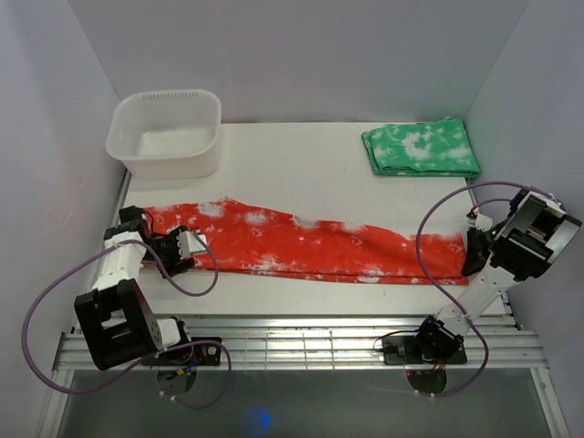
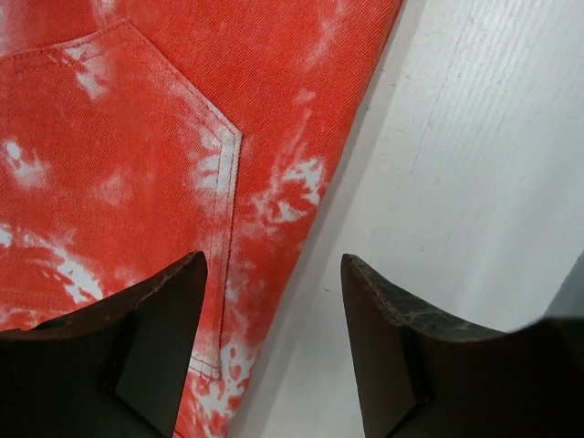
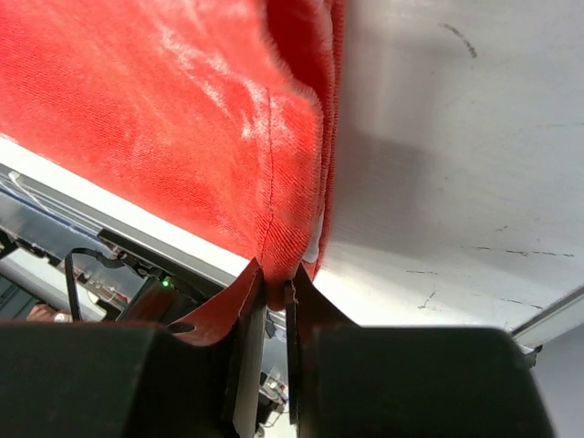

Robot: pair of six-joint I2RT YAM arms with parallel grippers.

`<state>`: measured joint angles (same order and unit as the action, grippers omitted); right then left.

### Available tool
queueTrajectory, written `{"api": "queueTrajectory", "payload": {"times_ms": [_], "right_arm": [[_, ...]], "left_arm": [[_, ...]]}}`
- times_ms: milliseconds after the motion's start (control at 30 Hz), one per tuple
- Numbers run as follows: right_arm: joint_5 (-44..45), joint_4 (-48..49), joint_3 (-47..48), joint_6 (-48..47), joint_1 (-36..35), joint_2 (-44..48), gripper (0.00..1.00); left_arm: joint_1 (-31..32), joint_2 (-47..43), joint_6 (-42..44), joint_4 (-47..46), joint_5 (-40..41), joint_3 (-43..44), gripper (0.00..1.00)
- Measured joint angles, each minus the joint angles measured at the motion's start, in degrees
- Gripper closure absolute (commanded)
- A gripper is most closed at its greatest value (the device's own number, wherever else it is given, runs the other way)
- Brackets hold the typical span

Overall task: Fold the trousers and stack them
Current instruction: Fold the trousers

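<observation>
The red-orange trousers [image 1: 301, 244] with white blotches lie stretched across the table, waist at the left, leg ends at the right. My left gripper [image 1: 185, 246] is open at the waist end; in the left wrist view its gap [image 2: 274, 274] sits over the trousers' edge [image 2: 137, 155] by a back pocket, one finger over cloth, one over bare table. My right gripper [image 1: 471, 263] is shut on the leg-end corner; the right wrist view shows the cloth [image 3: 182, 109] pinched between its tips [image 3: 276, 283].
A white plastic basin [image 1: 166, 132] stands at the back left. A folded green cloth with white blotches [image 1: 421, 149] lies at the back right. White walls close in both sides. A slatted metal rail [image 1: 301, 342] runs along the near edge.
</observation>
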<state>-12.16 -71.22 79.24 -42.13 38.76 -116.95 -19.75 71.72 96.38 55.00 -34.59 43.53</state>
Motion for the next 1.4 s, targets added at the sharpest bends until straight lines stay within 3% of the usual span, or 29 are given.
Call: {"api": "queueTrajectory", "payload": {"times_ms": [233, 367, 400, 533, 633, 967, 1267, 1367, 1400], "right_arm": [[-0.96, -1.14, 2.12, 0.02, -0.24, 0.0, 0.79], [-1.09, -1.95, 2.64, 0.02, -0.28, -0.02, 0.79], [-1.09, -2.1, 2.75, 0.02, -0.28, -0.02, 0.79], [-1.11, -2.58, 3.43, 0.09, -0.28, -0.11, 0.79], [-1.38, -3.63, 4.63, 0.22, -0.28, -0.44, 0.92], [-2.82, -6.82, 9.05, -0.59, -0.44, 0.52, 0.92], [-1.22, -3.02, 2.16, -2.73, 0.57, 5.11, 0.92], [-0.17, -0.37, -0.46, -2.56, 1.25, 4.26, 0.72], [0.26, 0.48, -1.31, -2.32, 1.44, 3.67, 0.58]], "left_arm": [[3.65, 3.65, -2.29, -4.85, 3.39, 0.02, 0.43], [4.7, 5.46, -3.61, -7.17, 4.76, 0.02, 0.61], [4.96, 6.08, -4.09, -7.69, 5.05, 0.02, 0.72], [5.53, 7.08, -4.85, -8.52, 5.79, 0.02, 1.0], [5.64, 7.02, -4.87, -8.33, 6.01, 0.17, 1.0], [5.44, 2.08, -5.4, -2.29, 3.82, 7.56, 1.0], [3.8, 3.41, -3.93, -1.53, 4.79, 5.14, 1.0], [3.3, 4.94, -3.65, -2.4, 5.35, 3.06, 1.0], [3.21, 5.79, -3.65, -2.84, 5.66, 2.32, 1.0]]}}
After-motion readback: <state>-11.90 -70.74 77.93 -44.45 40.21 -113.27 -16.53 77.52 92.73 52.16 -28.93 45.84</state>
